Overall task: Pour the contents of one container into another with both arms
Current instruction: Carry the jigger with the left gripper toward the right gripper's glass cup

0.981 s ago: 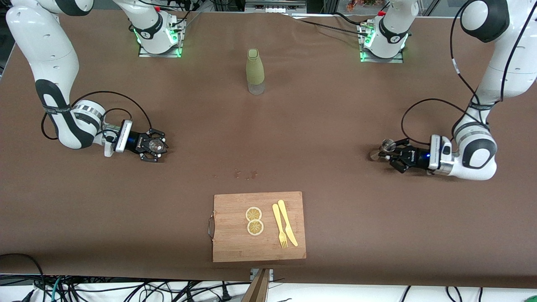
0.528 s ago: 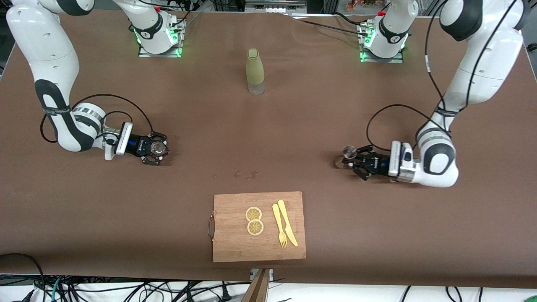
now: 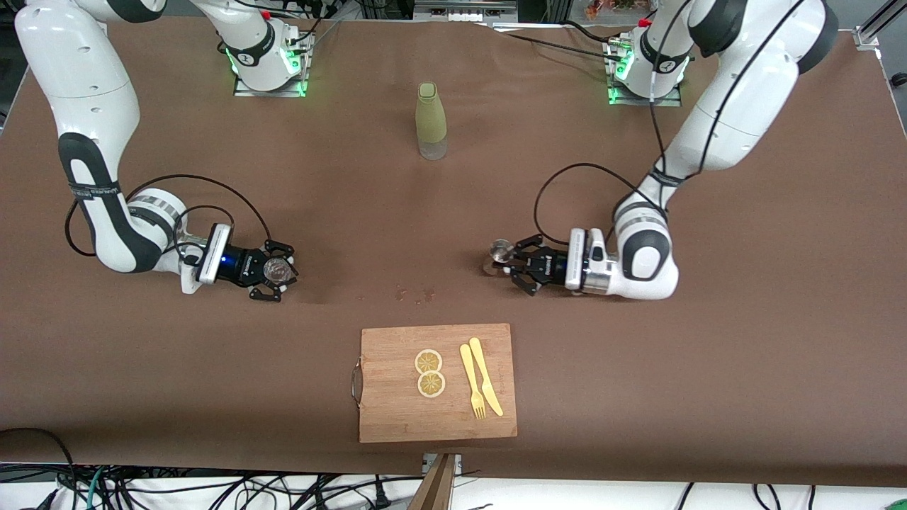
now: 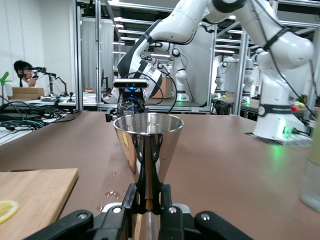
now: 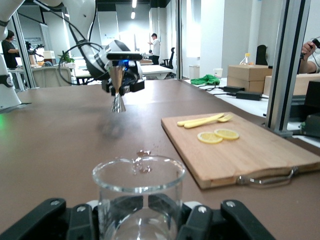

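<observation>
Steel jigger (image 3: 502, 249), right of frame centre, is clamped at its waist between the left gripper (image 3: 511, 265) fingers above the tabletop (image 3: 453, 212); its lower cone is cut off in the left wrist view. Clear glass cup (image 3: 273, 268), at centre-left, sits gripped between the right gripper (image 3: 278, 272) fingers, its base hidden.

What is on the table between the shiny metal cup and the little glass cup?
Only bare brown table and a few small wet spots lie between the jigger and glass cup, shown in the front view.
</observation>
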{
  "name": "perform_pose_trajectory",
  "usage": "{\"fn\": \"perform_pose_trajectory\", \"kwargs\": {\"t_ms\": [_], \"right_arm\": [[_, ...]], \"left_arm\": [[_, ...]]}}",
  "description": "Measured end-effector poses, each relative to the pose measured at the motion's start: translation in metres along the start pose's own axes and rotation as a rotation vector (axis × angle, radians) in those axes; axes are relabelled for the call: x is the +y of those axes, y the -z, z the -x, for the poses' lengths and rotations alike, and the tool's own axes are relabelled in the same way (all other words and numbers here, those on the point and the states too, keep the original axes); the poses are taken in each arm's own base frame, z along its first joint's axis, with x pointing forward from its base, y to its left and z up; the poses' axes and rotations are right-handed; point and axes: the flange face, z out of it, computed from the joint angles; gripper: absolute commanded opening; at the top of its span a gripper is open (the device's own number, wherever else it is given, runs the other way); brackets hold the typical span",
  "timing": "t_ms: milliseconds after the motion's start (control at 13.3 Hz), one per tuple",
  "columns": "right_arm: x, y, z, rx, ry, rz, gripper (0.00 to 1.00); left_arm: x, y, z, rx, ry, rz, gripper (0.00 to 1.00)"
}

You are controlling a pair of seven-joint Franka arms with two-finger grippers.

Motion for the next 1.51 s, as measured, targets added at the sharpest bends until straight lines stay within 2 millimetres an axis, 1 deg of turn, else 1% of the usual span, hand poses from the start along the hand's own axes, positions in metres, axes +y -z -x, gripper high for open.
{"fn": "perform_pose_trajectory", "kwargs": {"t_ms": [226,377,453,603,830,981,1282,1509], "right_arm": [[0.002,-0.024,-0.012,0.011,-0.024,-0.021,0.04],[0.006,-0.04,-0.021,0.004,-0.029,-0.013,0.04],[0.01,-0.049,-0.028,-0.004,-0.04,-0.002,0.04],[0.022,-0.063,-0.048,-0.03,-0.06,0.028,0.04],[0.035,-0.079,-0.081,-0.063,-0.094,0.073,0.04],[0.038,-0.088,-0.097,-0.085,-0.106,0.1,0.04],[0.038,-0.106,-0.123,-0.135,-0.103,0.123,0.04],[0.036,-0.109,-0.139,-0.17,-0.074,0.099,0.04]], "left_arm": [[0.01,-0.052,-0.004,-0.001,0.037,-0.055,0.0],[0.019,-0.083,-0.016,-0.011,0.053,-0.074,0.0],[0.025,-0.1,-0.02,-0.021,0.07,-0.081,0.0],[0.037,-0.125,-0.017,-0.054,0.093,-0.103,0.0],[0.049,-0.146,-0.011,-0.093,0.111,-0.129,0.0],[0.05,-0.156,-0.013,-0.116,0.129,-0.15,0.0],[0.044,-0.176,-0.027,-0.154,0.159,-0.195,0.0],[0.046,-0.185,-0.019,-0.168,0.177,-0.21,0.0]]}}
